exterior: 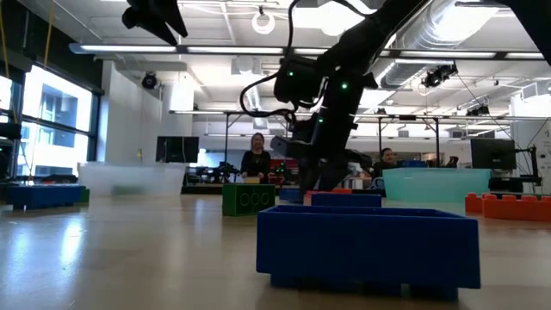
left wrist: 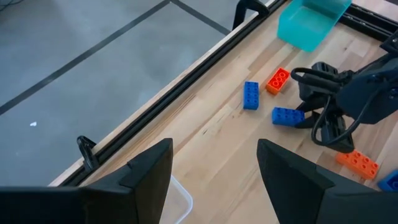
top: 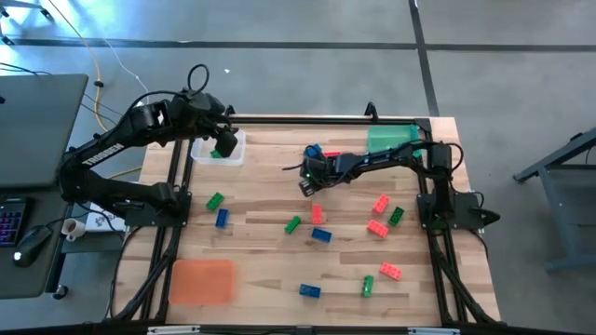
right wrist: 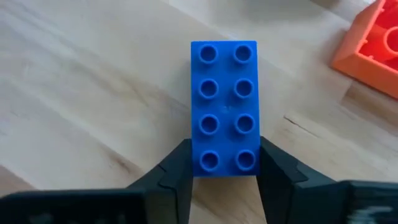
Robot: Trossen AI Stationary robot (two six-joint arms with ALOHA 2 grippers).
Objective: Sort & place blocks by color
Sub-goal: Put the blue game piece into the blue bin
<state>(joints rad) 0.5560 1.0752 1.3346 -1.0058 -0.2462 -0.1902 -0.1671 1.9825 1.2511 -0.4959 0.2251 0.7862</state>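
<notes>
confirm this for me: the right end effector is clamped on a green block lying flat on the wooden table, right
Not quite: the block between the right end effector's fingers is blue, not green. The right wrist view shows this plainly. The rest holds: it lies flat, studs up, on the wooden table.

An open workshop is being lit by ceiling strip lights (exterior: 284, 53) and large windows (exterior: 52, 120); a grey concrete floor (top: 298, 23) is being crossed by seams.

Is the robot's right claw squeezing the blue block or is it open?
Squeezing. In the right wrist view, the right tool has both fingers pressed against the blue block's sides on the table.
</notes>
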